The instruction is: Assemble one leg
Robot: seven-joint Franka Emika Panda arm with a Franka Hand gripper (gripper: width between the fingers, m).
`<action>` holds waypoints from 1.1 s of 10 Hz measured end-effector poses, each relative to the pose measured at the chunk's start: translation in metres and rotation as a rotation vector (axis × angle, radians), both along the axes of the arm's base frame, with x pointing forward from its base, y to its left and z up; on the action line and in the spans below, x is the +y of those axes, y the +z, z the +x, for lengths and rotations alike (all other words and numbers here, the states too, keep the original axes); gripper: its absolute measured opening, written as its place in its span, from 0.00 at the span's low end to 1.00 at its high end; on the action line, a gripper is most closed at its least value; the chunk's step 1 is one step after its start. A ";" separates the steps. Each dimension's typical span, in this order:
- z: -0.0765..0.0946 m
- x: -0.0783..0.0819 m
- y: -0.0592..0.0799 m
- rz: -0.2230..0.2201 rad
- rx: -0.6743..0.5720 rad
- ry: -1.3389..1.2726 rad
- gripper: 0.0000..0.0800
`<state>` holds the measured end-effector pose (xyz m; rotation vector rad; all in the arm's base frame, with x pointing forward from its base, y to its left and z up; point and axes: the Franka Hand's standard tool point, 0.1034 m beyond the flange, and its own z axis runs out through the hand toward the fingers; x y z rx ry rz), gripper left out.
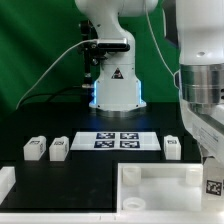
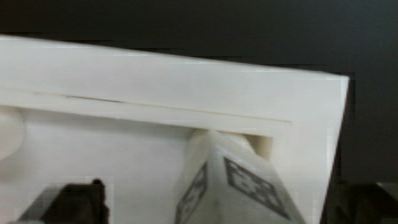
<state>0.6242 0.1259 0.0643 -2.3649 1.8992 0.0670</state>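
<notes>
The hand (image 2: 214, 205) is cut off, grip open.
</notes>
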 end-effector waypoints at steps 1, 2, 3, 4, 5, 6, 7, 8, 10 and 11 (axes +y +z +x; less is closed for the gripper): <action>0.001 -0.001 -0.001 -0.004 -0.010 0.092 0.81; 0.001 -0.002 -0.001 -0.008 -0.018 0.166 0.81; 0.001 -0.004 -0.001 -0.024 -0.031 0.342 0.81; 0.004 -0.004 0.000 -0.046 -0.039 0.572 0.81; 0.008 -0.003 0.004 -0.058 -0.051 0.736 0.81; 0.011 -0.003 0.007 -0.068 -0.067 0.865 0.81; 0.010 -0.004 0.006 -0.067 -0.066 0.849 0.81; 0.010 -0.004 0.006 -0.067 -0.066 0.849 0.65; 0.009 -0.003 0.005 -0.057 -0.046 0.641 0.48; 0.009 -0.004 0.005 -0.056 -0.038 0.557 0.37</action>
